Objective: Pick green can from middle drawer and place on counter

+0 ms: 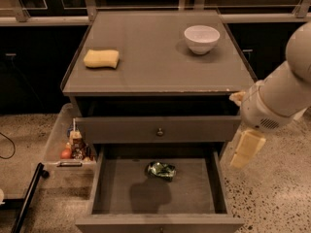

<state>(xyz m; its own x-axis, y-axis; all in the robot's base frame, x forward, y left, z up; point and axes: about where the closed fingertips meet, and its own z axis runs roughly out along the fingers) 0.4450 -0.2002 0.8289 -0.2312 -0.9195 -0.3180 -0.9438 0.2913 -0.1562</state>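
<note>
The green can (161, 170) lies on its side on the floor of the open middle drawer (194, 194), near the drawer's back and centre. The counter (155, 62) is the cabinet top above it. My gripper (247, 148) hangs from the white arm at the right, beside the cabinet's right front corner. It is above and to the right of the drawer's right wall, well apart from the can and holding nothing that I can see.
A yellow sponge (101, 58) lies on the counter's left and a white bowl (201, 38) at its back right. A closed drawer front with a knob (159, 131) sits above the open drawer. A clear bin of bottles (73, 147) stands at the cabinet's left.
</note>
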